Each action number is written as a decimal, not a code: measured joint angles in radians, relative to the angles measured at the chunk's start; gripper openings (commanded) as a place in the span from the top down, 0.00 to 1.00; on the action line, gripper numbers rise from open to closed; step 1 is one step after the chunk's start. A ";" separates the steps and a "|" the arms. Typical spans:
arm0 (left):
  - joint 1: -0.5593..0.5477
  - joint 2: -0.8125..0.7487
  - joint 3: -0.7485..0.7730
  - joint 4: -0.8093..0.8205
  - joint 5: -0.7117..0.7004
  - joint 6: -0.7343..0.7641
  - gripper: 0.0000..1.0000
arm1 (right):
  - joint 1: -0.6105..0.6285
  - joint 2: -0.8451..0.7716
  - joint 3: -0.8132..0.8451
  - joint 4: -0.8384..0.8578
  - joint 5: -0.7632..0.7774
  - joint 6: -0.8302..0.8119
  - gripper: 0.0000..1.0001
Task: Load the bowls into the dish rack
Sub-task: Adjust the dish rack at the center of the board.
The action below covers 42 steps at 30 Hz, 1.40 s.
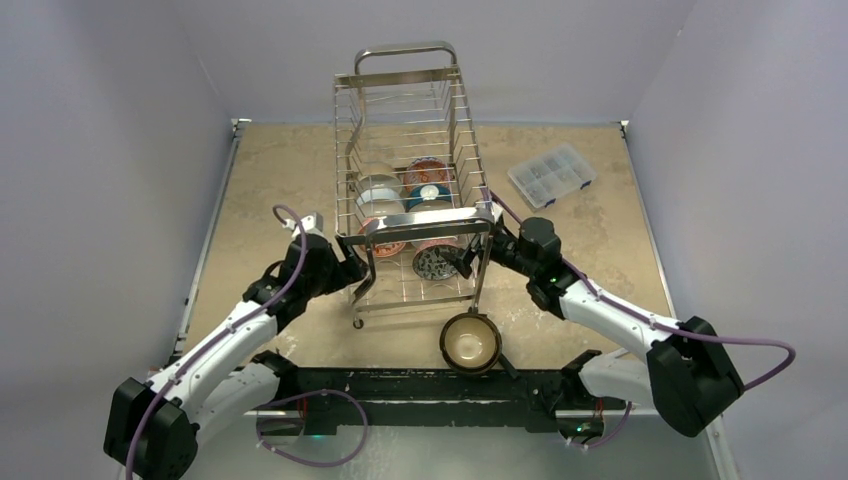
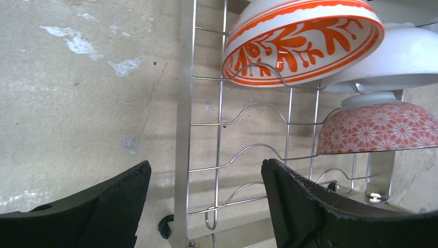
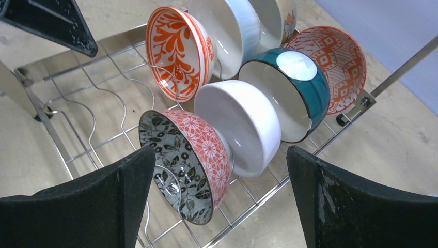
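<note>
The right gripper [image 3: 217, 155] has its jaws spread wide with nothing between them, hanging just over a red floral bowl [image 3: 191, 170] that stands on edge in the dish rack [image 3: 93, 119]. A white bowl [image 3: 243, 126] and a teal bowl [image 3: 294, 98] lean behind it, each propped by the wavy wires, which likely keep them from rolling. The left gripper [image 2: 205, 165] is likewise spread and empty, its jaws either side of the rack's side frame, perhaps to steady it. One brown pan [image 1: 471, 342] sits upright on the table [image 1: 280, 160] just beside the rack's near leg, not yet loaded.
</note>
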 measured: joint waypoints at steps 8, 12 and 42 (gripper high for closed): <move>0.000 0.030 -0.031 0.091 0.075 -0.009 0.40 | -0.007 0.020 -0.006 0.045 0.007 0.157 0.01; 0.000 0.050 -0.061 0.138 0.124 -0.019 0.48 | -0.046 0.020 -0.034 0.103 0.000 0.238 0.01; -0.010 0.253 -0.097 0.477 0.261 -0.140 0.58 | -0.246 0.051 0.053 -0.086 0.214 0.351 0.01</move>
